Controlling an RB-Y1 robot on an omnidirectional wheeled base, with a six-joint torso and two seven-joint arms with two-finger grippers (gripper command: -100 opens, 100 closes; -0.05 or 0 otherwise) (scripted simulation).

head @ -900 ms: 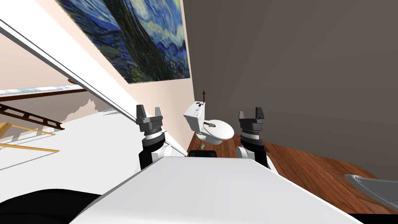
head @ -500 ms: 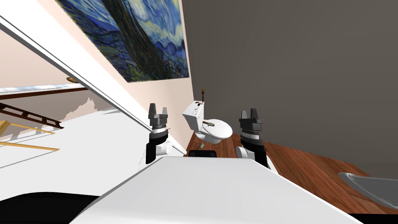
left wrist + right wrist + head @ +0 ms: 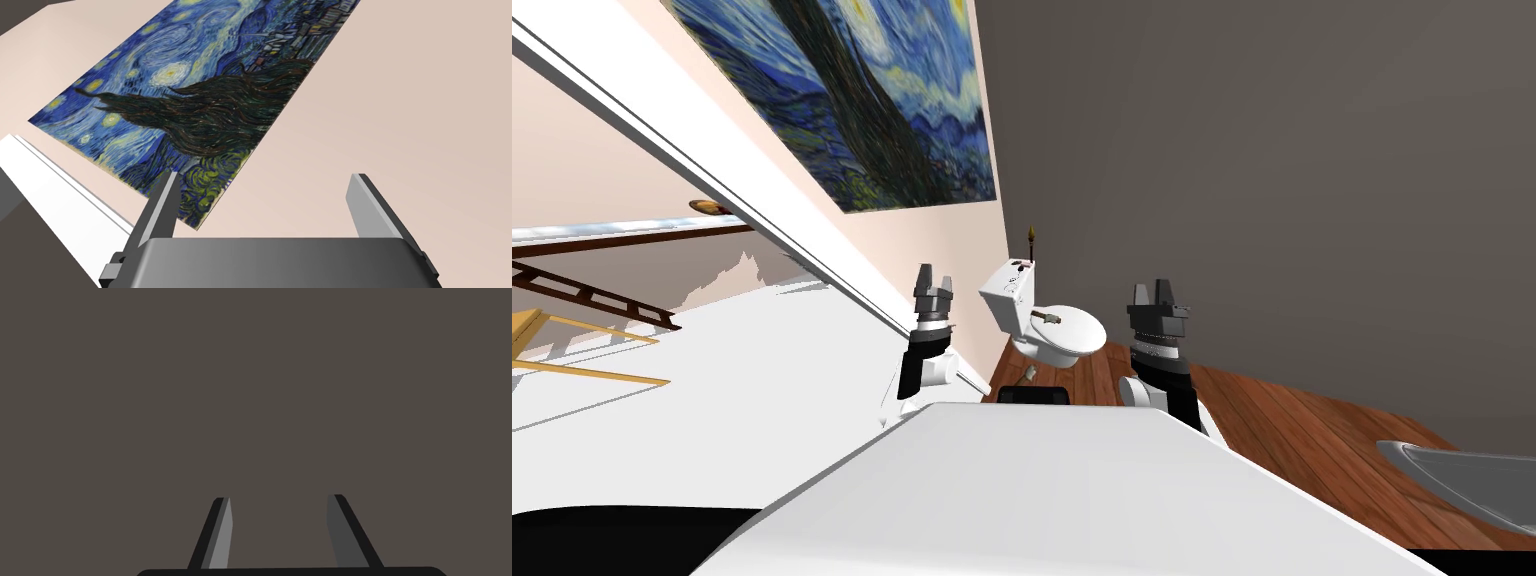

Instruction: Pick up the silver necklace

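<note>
1. L gripper (image 3: 934,277) is up by the pale pink wall (image 3: 942,240). Its 2 thin grey fingers (image 3: 162,210) stand wide apart w/ nothing between them.
2. R gripper (image 3: 1152,290) is up near the flat dark grey wall (image 3: 1262,150). Its 2 fingers (image 3: 222,533) are apart too, a bit less wide, holding nothing.
3. Past both grippers & between them: 1 white toilet (image 3: 1077,335), smooth & round, lid shut, on the brown wood floor (image 3: 1292,430).
4. 1 small grey-brown thing (image 3: 1049,319) lies on the lid, well apart from both sets of jaws. It's too small to tell if it's the necklace.
5. 1 thin dark stick (image 3: 1032,245) w/ an orange tip stands up behind the tank.
6. High on the pink wall: 1 big blue & yellow swirly painting (image 3: 882,100).
</note>
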